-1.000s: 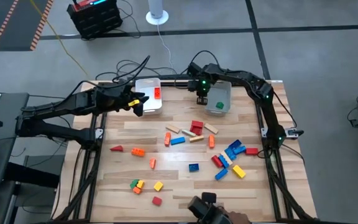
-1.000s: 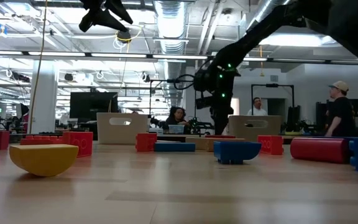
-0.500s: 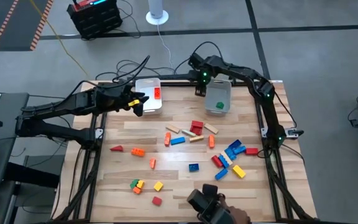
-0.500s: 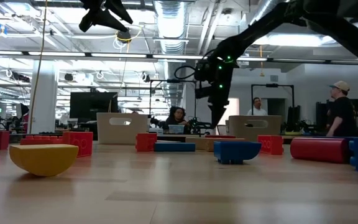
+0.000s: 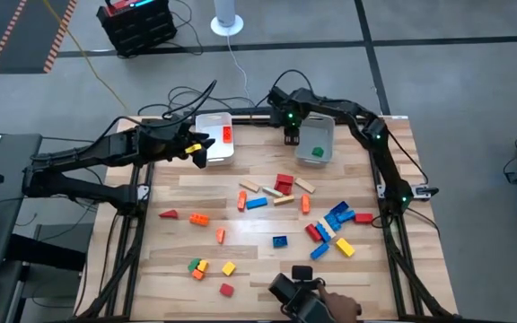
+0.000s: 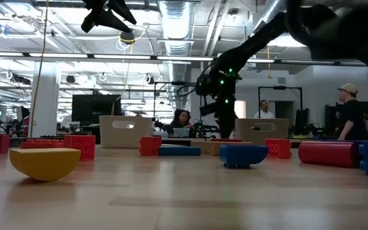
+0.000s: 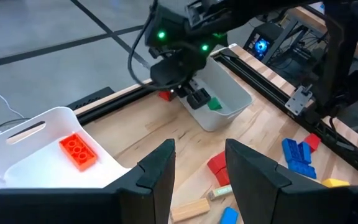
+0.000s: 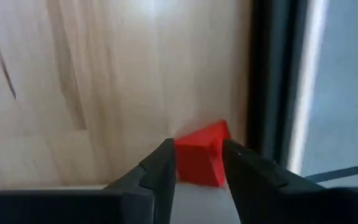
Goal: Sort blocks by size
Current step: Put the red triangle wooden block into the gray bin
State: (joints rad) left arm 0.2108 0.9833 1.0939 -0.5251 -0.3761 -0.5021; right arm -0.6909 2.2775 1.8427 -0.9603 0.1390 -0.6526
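My right gripper point(image 5: 290, 136) points steeply down at the table's far edge, between the two bins. It is closing on a red block point(image 8: 197, 158) that lies beside the dark rail point(image 8: 269, 93). The left wrist view shows the same block point(image 7: 165, 95) peeking out beside that gripper. My left gripper point(image 7: 199, 152) hovers open and empty by the white bin point(image 5: 212, 151), which holds one red block point(image 7: 78, 151). The other bin point(image 5: 319, 135) holds a green block point(image 7: 214, 104). Many loose blocks point(image 5: 281, 184) lie across the table's middle. My right gripper is closing on the red block between its two fingers. It comes from above, pointing steeply down. The block rests on the table beside the far rail.
Loose blocks spread from the middle toward the near left point(image 5: 197, 266) and the right point(image 5: 335, 220). At the near edge a person's hand holds a dark device point(image 5: 305, 296). Cables point(image 5: 182, 94) lie behind the far edge. Bare wood lies in front of the bins.
My right gripper rose and tipped a little toward the far edge. It then sank again to the table beside the green-block bin's left rim. The dark device at the near edge has shifted.
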